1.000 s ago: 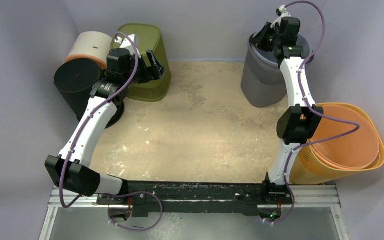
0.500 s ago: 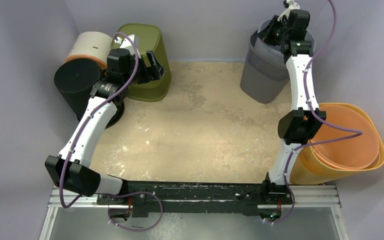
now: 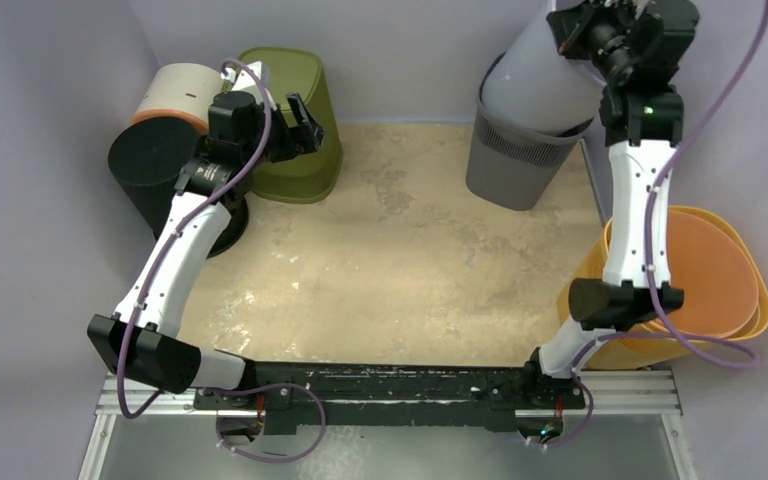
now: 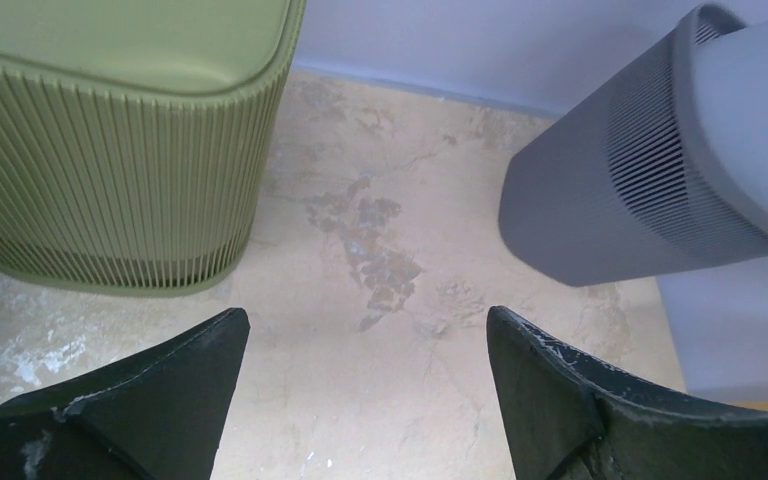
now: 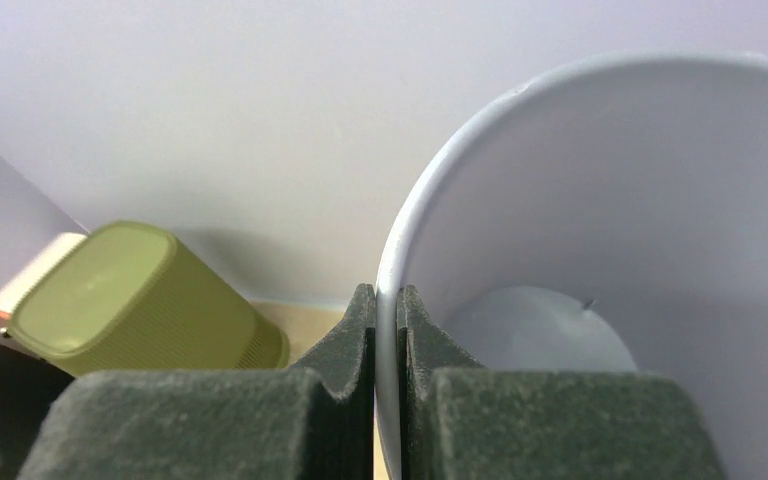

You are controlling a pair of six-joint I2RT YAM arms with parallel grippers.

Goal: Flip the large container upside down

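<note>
Currently the right gripper [image 5: 388,300] is pinched tight on the rim of the pale grey container [image 3: 545,85], one finger inside the wall and one outside. Container sits tilted, lower part inside the dark slatted bin [image 3: 510,170], open end raised above and to the right of that bin. Left gripper [image 4: 365,325] is well to the left of the slatted bin, jaws spread wide, holding nothing. Olive-green bin [image 4: 110,190] also stands well left of the slatted bin, closed face up. Orange baskets [image 3: 710,270] lie nearer the arm bases than the slatted bin, on its right
</note>
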